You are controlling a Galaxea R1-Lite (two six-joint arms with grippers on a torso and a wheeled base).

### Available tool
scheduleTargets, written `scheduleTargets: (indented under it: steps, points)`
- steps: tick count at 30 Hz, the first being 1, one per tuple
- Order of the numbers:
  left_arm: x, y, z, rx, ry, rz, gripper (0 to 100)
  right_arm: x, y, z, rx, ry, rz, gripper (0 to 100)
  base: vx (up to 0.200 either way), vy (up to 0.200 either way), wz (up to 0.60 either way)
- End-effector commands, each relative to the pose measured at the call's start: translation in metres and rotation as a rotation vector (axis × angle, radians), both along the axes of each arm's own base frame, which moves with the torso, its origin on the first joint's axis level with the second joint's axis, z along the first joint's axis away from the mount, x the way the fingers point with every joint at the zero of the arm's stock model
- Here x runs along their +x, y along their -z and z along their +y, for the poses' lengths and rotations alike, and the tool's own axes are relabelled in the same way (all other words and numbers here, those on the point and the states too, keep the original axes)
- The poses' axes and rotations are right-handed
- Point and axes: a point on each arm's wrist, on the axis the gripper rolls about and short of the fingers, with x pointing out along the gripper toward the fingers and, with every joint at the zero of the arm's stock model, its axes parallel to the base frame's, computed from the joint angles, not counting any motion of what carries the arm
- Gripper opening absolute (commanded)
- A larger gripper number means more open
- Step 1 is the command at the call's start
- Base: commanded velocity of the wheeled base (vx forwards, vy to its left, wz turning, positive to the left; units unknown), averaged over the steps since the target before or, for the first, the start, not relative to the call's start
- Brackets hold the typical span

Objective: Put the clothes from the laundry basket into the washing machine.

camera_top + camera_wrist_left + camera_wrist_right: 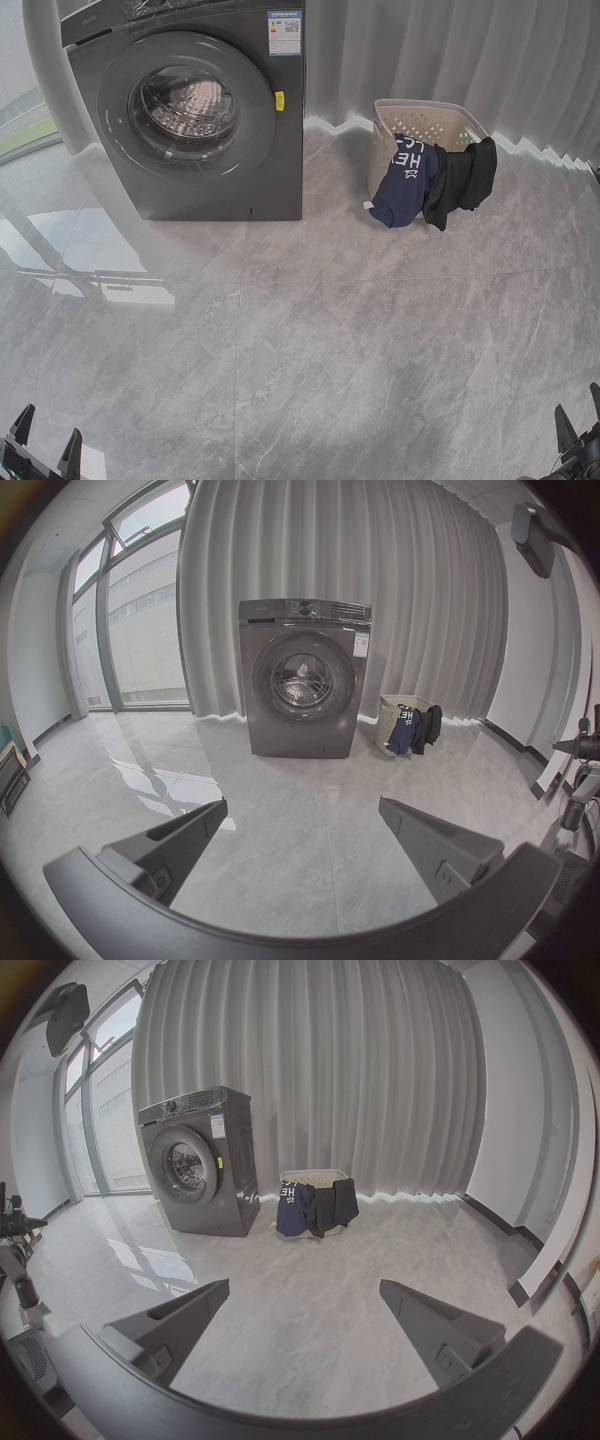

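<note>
A pale grey marble-look tiled floor (350, 350) stretches ahead to a grey pleated curtain (450, 56). On the robot's left stands a dark grey front-loading washing machine (200, 119). Its round glass door looks shut. Just to its right, apart from it, sits a beige plastic laundry basket (425, 105) with perforated walls. A navy blue shirt with white lettering (403, 184) hangs over the basket's front rim, touching a black garment (462, 178) draped beside it. Both hang almost to the floor.

The left gripper (301, 804) and right gripper (304, 1284) sit low and well short of everything, each with its fingers spread apart and empty.

The step in hand seems to be the approach. The door likely needs opening first. A garment is best pinched where it folds over the rim, then lifted high enough that it clears the floor.
</note>
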Motion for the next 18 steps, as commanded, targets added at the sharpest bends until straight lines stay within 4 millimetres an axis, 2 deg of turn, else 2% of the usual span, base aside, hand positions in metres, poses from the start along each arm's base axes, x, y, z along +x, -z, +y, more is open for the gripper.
scheduleTargets:
  steps: [1,18]
  points:
    - [-0.0002,0.005,0.0,-0.001,0.001,-0.001,100,0.0001,0.0053,-0.0001,0.0,0.001,0.002,100,0.2,0.0,0.0]
    - [-0.0002,0.0048,0.0,-0.007,0.0,-0.002,100,0.0001,0.0052,0.0,0.0,0.0,0.001,100,0.2,0.0,0.0]
